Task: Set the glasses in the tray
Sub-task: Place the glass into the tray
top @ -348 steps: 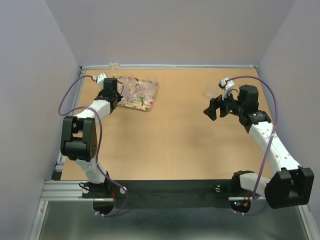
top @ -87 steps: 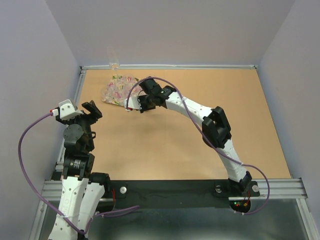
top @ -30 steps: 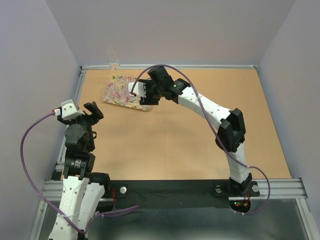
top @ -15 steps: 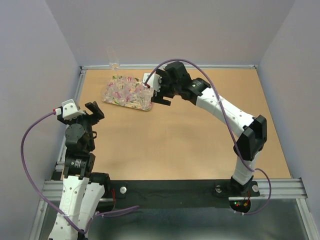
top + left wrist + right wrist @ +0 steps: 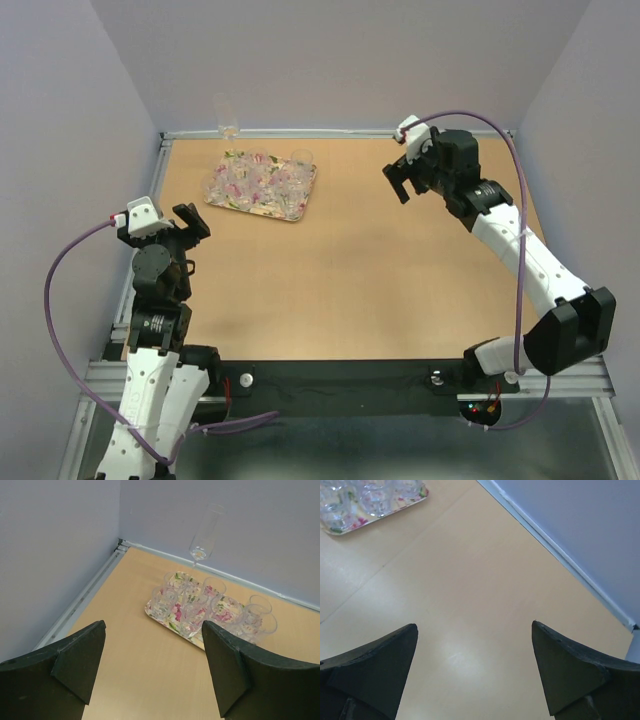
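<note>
With the glasses (image 5: 223, 606) standing in the tray (image 5: 170, 625) at the far-left corner, the right gripper (image 5: 400, 182) and left gripper (image 5: 192, 228), both spread and empty, are best held well clear of it.

Bright, even diffuse light, faint soft shadows, pale sheen on the table (image 5: 452, 655), wrist views slightly soft

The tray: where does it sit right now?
In the top view the tray lies near the far left corner of the table, holding the glasses, with a tall flute standing in it at the back left.
</note>
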You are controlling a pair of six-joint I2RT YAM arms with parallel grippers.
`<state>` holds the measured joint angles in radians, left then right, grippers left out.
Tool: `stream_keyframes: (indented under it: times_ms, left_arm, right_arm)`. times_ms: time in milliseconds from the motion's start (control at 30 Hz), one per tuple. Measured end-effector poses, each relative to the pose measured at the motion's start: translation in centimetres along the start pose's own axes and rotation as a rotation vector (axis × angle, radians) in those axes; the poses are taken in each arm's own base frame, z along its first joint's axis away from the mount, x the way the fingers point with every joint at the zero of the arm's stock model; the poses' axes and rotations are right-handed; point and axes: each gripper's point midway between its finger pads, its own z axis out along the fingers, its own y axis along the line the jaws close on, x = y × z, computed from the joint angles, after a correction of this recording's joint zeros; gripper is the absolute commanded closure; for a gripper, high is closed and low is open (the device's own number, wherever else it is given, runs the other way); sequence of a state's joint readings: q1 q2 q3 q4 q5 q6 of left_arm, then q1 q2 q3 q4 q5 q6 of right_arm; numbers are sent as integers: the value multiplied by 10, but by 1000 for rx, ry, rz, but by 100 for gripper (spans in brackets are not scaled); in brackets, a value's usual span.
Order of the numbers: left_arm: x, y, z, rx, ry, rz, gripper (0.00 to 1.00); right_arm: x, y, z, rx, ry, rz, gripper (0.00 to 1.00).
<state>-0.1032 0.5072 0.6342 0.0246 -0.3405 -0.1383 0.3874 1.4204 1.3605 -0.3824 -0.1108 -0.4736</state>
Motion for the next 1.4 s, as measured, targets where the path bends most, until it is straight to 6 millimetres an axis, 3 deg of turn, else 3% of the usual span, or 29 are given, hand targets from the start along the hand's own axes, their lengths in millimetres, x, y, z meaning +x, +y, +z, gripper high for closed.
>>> stream_keyframes:
  times_ms: [200, 433, 767, 867, 1133, 1400]
  left_arm:
    - [2, 0, 1, 0, 6, 3, 11]
    - [7, -2, 3, 9, 22, 11, 11]
    - [9, -5, 4, 22, 31, 15, 11]
    - [10, -5, 4, 26, 34, 18, 11]
    - [11, -7, 4, 33, 38, 20, 11]
    - [11, -7, 4, 37, 39, 21, 11]
  right_arm:
    - [49, -41, -17, 166, 8, 273, 0]
    - [127, -101, -45, 370, 30, 653, 0]
    - [198, -138, -82, 522, -10, 1016, 0]
    - [198, -136, -90, 531, -33, 1032, 0]
    - [171, -145, -105, 554, -132, 986, 0]
    - [173, -151, -109, 600, -137, 1009, 0]
